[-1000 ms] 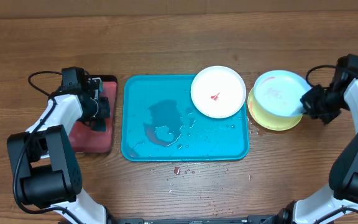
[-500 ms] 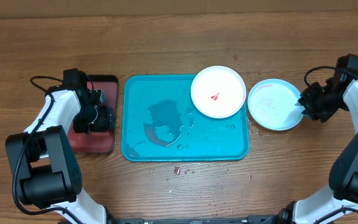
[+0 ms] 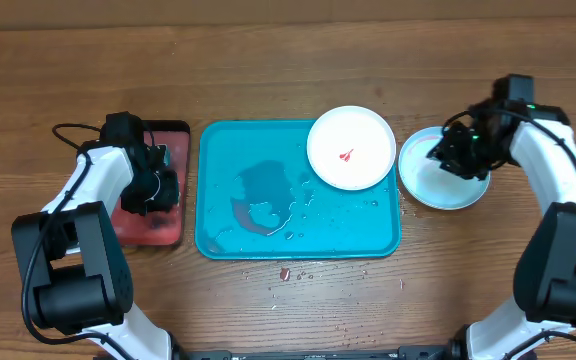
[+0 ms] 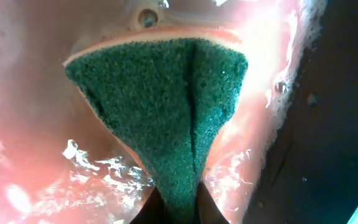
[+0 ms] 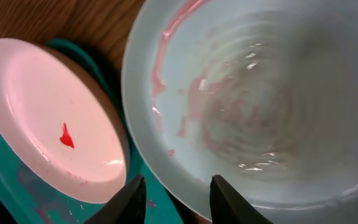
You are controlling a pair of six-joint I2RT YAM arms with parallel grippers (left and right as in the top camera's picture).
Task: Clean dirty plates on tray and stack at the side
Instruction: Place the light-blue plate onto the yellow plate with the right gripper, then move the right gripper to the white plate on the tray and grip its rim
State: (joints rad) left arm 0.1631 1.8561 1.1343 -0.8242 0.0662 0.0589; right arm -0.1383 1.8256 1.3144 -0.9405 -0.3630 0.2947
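Note:
The turquoise tray lies mid-table, wet. The white plate with a small red smear rests on its far right corner; it also shows in the right wrist view. The light blue plate, smeared pink, lies on the table right of the tray. No yellow-green plate shows. My right gripper hovers over the light blue plate, fingers open above its middle. My left gripper is shut on the green sponge over the pinkish tray.
The pinkish tray is wet and soapy, with a black rim at the right. Small red specks lie on the wood in front of the turquoise tray. Cables trail from both arms.
The light blue plate came down over the yellow-green plate, hiding it. My right gripper left the plate's right edge and moved left above it. My left gripper shifted slightly on the pinkish tray.

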